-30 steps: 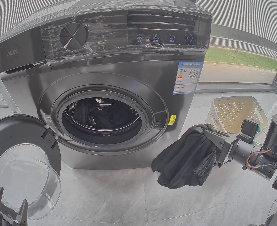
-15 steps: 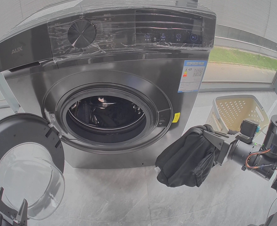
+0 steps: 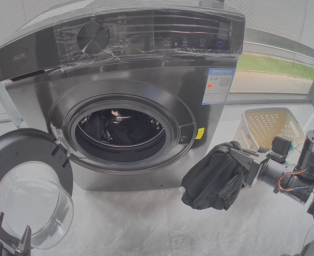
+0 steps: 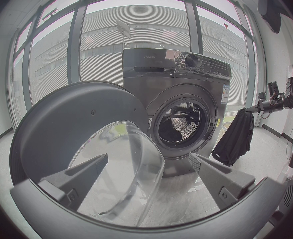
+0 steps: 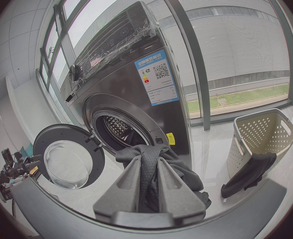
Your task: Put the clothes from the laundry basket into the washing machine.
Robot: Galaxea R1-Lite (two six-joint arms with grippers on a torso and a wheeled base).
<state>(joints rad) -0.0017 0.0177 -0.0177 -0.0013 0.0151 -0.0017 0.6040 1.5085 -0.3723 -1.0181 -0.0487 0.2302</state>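
Observation:
The grey washing machine (image 3: 128, 86) stands in front with its round door (image 3: 25, 182) swung open to the left. Dark clothes lie inside the drum (image 3: 119, 130). My right gripper (image 3: 237, 155) is shut on a black garment (image 3: 214, 178) that hangs above the floor, to the right of the drum opening and lower. In the right wrist view its fingers (image 5: 178, 191) clamp the garment (image 5: 186, 176). The beige laundry basket (image 3: 271, 125) stands behind the right arm, with another dark garment (image 5: 249, 175) draped over its rim. My left gripper (image 3: 9, 232) is open below the door, holding nothing.
The open door's clear bowl (image 4: 120, 170) sits right in front of the left gripper (image 4: 148, 173). Glass window walls (image 3: 281, 36) run behind the machine and basket. Bare tiled floor (image 3: 128, 217) lies in front of the machine.
The head view shifted slightly a second ago. The hanging black garment has swung a little to the right, toward the right gripper. Both arms have moved a little.

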